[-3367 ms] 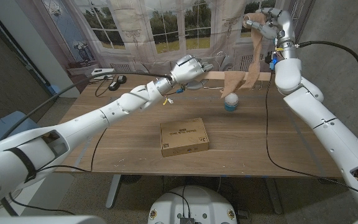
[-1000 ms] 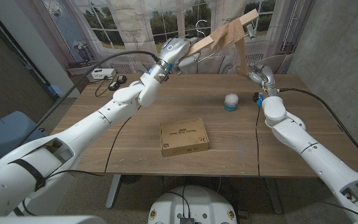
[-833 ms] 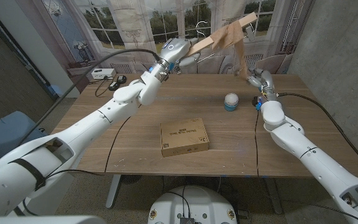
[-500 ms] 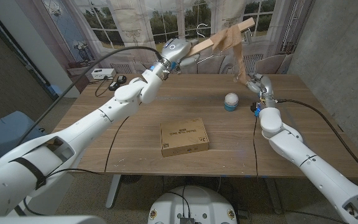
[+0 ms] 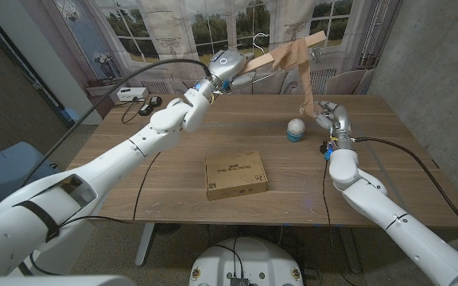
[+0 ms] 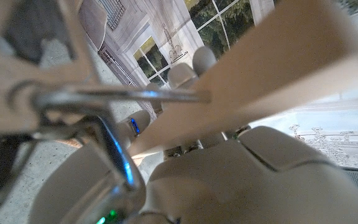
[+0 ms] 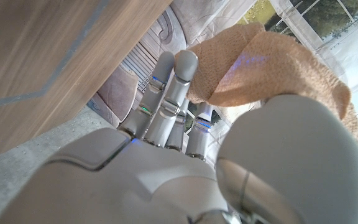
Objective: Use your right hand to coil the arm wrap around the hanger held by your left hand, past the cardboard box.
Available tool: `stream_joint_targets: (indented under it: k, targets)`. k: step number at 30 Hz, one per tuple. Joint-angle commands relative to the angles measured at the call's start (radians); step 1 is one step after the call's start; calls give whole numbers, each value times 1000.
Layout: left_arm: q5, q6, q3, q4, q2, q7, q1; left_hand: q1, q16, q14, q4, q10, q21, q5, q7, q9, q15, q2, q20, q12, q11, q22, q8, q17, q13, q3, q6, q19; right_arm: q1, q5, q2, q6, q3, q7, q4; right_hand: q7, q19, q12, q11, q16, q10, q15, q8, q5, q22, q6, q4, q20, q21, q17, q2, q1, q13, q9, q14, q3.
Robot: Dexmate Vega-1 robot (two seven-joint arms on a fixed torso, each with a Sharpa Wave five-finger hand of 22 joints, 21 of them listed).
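Holding the pale wooden hanger aloft at twelve o'clock beyond the brown cardboard box, the left hand grips one end so the tan elastic arm wrap hangs clear of the surface — the right hand pinches its tail at two o'clock, keeping tension for coiling.

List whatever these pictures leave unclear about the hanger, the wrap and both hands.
- Left hand, head view: its grip on the hanger is too small to read; the left wrist view is blurred.
- Arm wrap: number of turns, folds overlap.
- Right hand: thumb hides the pinch in the right wrist view.
- Cardboard box: print too small.
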Motion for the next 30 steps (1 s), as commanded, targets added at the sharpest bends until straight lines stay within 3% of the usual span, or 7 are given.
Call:
stream_joint_targets:
  k: [1,10,18,21,24,25,30]
  targets:
    - [50,65,16,-36,-1,-22,12,-10,2,6,0,9,7,-3,-2,3,-4,20,-62,6,-5,3,8,3,3,5,6,11,-68,-45,40,-25,6,-99,-32,85,7,1,-110,5,202,-32,10,7,1,236,28,-24,3,5,371,368,0,2,2,33]
    - [79,109,17,-70,2,-50,25,-9,-1,3,1,11,3,-4,0,-2,-3,21,-65,7,-8,-3,9,0,3,5,9,15,-95,-130,112,-51,5,-261,-31,82,5,-2,-113,1,199,-33,9,7,1,237,28,-24,3,-1,370,367,-1,0,-1,33]
    - [58,69,13,-88,19,-84,19,-7,2,5,0,11,7,-5,1,-1,-4,22,-65,7,-4,2,11,2,3,5,7,16,-100,-226,197,-118,9,-437,-25,86,11,-2,-114,3,207,-34,9,6,1,240,26,-20,5,-2,370,369,-5,-3,5,32]
    - [59,65,11,-94,22,-94,21,-7,2,3,0,11,8,-6,2,-4,-4,21,-67,7,-4,5,11,3,3,5,10,14,-123,-428,367,-151,98,-437,-1,89,16,-2,-111,8,212,-34,9,7,1,245,23,-17,6,1,368,373,-8,-5,13,33]
    - [59,65,8,-99,24,-104,23,-6,5,7,0,11,7,-6,-1,-2,-4,22,-66,7,-2,3,13,6,3,5,9,15,-130,-606,492,-175,156,-437,23,89,20,0,-114,11,219,-35,9,7,0,246,21,-16,6,4,367,376,-8,-6,17,35]
    - [60,65,8,-100,23,-105,24,-6,6,5,0,11,6,-6,0,1,-5,22,-66,7,-2,3,14,7,3,5,8,15,-129,-621,505,-169,165,-437,29,90,20,0,-114,11,218,-35,9,8,0,248,21,-16,6,4,366,376,-7,-7,18,35]
    - [68,74,8,-107,21,-132,25,-5,-1,3,0,13,6,-7,3,-5,-2,23,-65,7,-2,0,13,-3,3,5,10,17,-121,-988,779,-56,337,-437,122,87,22,0,-117,13,222,-35,10,8,0,250,19,-14,6,6,364,378,-9,-8,21,37]
